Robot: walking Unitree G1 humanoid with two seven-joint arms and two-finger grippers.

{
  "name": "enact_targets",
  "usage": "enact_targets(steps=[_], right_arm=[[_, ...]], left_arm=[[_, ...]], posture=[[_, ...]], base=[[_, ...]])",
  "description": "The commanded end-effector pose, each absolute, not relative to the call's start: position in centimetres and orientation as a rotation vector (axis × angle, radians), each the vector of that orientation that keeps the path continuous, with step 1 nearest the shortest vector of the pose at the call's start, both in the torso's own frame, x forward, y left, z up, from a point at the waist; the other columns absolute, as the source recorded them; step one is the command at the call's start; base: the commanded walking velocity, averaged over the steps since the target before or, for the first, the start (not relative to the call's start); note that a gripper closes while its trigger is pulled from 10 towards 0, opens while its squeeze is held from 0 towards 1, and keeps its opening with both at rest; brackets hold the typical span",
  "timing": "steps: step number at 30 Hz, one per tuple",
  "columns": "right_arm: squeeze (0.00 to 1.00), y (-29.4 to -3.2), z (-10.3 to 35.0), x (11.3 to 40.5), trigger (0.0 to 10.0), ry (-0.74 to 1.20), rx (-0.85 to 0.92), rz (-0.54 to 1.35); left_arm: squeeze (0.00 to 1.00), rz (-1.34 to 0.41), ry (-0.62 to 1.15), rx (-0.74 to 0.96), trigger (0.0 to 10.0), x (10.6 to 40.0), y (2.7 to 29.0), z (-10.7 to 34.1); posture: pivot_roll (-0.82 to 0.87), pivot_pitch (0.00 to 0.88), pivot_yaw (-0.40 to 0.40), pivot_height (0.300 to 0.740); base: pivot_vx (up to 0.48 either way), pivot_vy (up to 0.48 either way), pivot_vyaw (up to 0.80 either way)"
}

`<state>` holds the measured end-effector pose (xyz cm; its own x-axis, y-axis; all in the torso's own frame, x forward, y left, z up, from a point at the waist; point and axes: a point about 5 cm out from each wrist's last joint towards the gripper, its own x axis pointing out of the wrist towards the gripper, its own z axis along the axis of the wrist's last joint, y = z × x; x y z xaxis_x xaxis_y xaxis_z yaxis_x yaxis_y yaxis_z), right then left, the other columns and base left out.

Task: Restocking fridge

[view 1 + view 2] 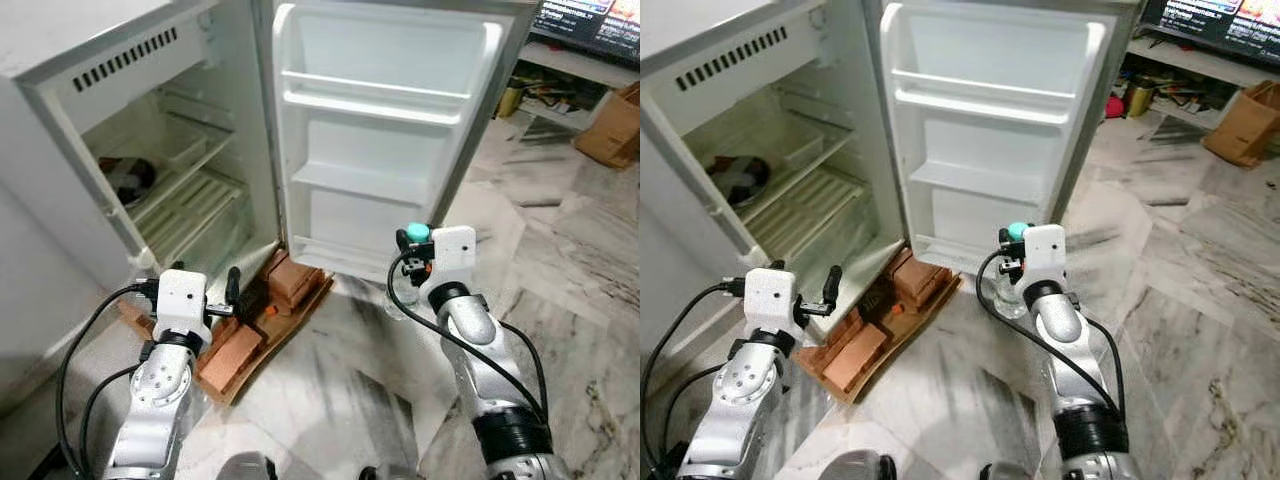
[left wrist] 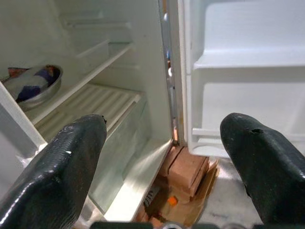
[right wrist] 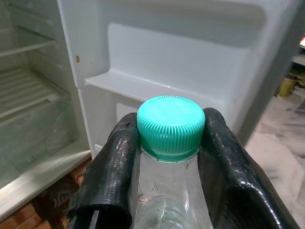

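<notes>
The clear plastic bottle with a ribbed teal cap [image 3: 170,125] is what we are carrying: our right gripper [image 3: 171,157] has its jaws clenched on the neck just under the cap, and the bottle hangs low in front of the open white fridge door [image 1: 385,140], near its bottom rack. Our left gripper [image 2: 167,167] is released, its black fingers [image 2: 57,167] spread wide and holding nothing, pointed at the seam between the white fridge cabinet [image 1: 60,100] and the door.

We judge the grip the main risk: held only at the neck, the bottle can swing or slip down through the jaws if we move sharply, and its body could knock the lip of a door rack on the way in. The door racks have raised front rails, so the bottle must clear a rail before it comes down behind it; too low an approach would catch it there.

Low down, the red bricks on brown cardboard [image 1: 255,325] that prop the fridge stick out beneath the door hinge, close to our left arm. Inside, a round steel bowl [image 2: 35,86] sits on the upper shelf; the slatted lower shelf [image 2: 90,107] is bare. The marbled stone floor [image 1: 340,400] to our right is open
</notes>
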<state>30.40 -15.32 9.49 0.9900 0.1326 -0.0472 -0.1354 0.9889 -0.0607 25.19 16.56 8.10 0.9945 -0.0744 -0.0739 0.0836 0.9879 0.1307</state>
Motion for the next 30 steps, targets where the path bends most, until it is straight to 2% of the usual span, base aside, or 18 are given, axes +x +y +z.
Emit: enact_targets(steps=[1,14,23,30], right_arm=[[0.00,-14.6,10.1,30.8,10.0,0.011,-0.059,0.150],[0.00,-15.1,10.2,31.4,10.0,0.013,-0.077,0.128],[0.00,-15.3,10.2,31.5,10.0,0.016,-0.069,0.122],[0.00,-15.0,10.2,31.5,10.0,0.014,-0.069,0.128]], left_arm=[[0.00,-0.077,0.074,0.138,10.0,25.1,17.0,8.1],[0.00,-0.097,0.078,0.131,10.0,25.0,16.6,8.0],[0.00,-0.111,0.084,0.134,10.0,25.0,16.4,7.9],[0.00,-0.134,0.086,0.136,10.0,24.9,16.0,7.8]], posture=[[0.10,0.088,-0.008,0.740],[0.10,0.090,-0.009,0.740],[0.10,0.094,-0.009,0.740],[0.10,0.096,-0.011,0.740]], base=[[0.326,0.352,0.00],[0.354,0.315,0.00],[0.349,0.000,-0.70],[0.262,0.000,0.00]])
